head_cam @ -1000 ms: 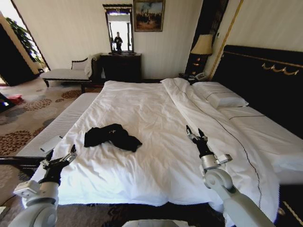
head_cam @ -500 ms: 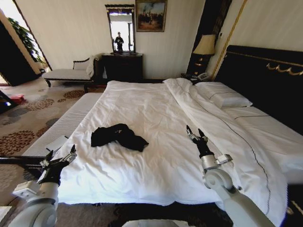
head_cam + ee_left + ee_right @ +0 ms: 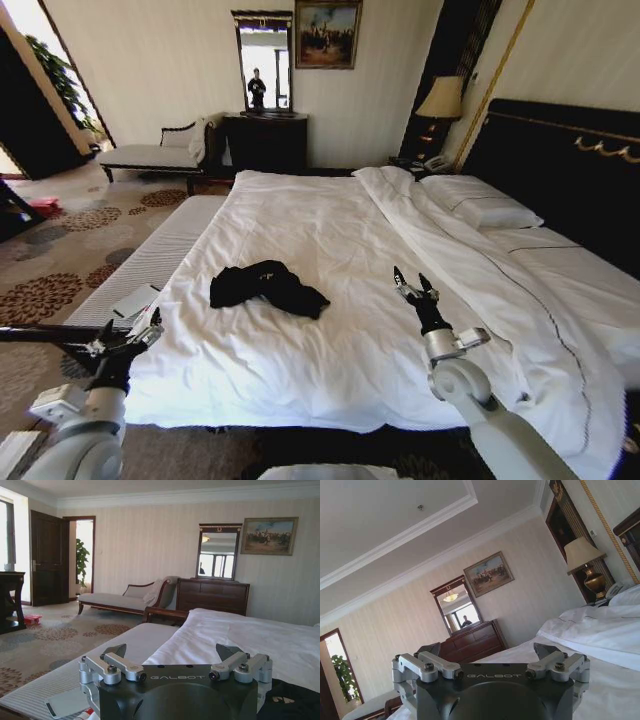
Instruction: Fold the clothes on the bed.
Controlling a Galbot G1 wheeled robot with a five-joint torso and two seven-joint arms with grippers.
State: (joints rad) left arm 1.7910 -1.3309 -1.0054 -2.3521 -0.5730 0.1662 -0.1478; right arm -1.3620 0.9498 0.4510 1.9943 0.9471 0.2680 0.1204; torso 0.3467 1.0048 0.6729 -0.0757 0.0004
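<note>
Black T-shirt (image 3: 268,287) crumpled in a loose heap on the white duvet (image 3: 330,250), nearer the foot of the bed (image 3: 560,170) and toward its left side, sleeves and hem bunched so the chest print cannot be made out. Left gripper (image 3: 128,338) raised just off the bed's lower left corner, beside the edge of the duvet, fingers spread wide with nothing between them; same wide spread seen in the left wrist view (image 3: 172,655), with a dark fold of shirt at the corner of that picture. Right gripper (image 3: 414,288) held above the duvet on the right half of the bed, well apart from the shirt, fingers likewise parted and holding nothing; in the right wrist view (image 3: 490,655) both fingertips standing wide against the far wall. Pillows (image 3: 480,205) stacked by the dark headboard, a lamp (image 3: 440,100) on the bedside stand, a dresser (image 3: 265,140) with mirror against the back wall, a chaise bench (image 3: 150,150) to its left.
</note>
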